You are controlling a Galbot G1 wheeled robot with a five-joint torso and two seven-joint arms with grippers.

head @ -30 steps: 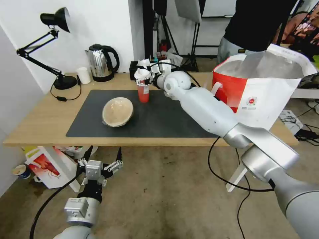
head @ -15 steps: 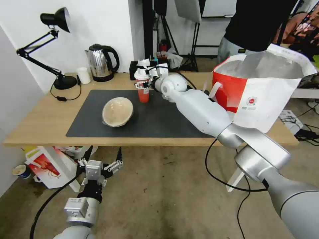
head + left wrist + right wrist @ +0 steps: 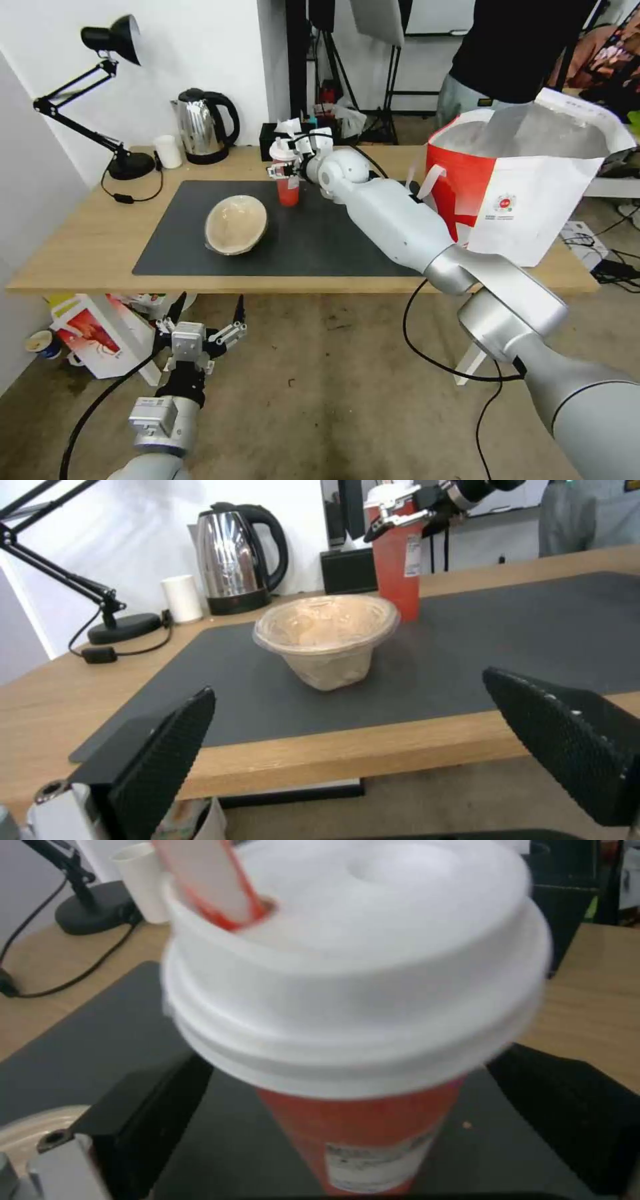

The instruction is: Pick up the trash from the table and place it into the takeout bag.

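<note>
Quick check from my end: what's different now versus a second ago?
The right gripper has slid left onto the red drink cup, its fingers now either side just under the white lid; whether they have closed is unclear. The cup stands where it was on the mat. Beige bowl, takeout bag and the open left gripper below the table are unchanged.

My arms are glossy white shells with silver-grey joints, trailing black cables; my left tool (image 3: 205,319) has black textured fingers (image 3: 160,760)
</note>
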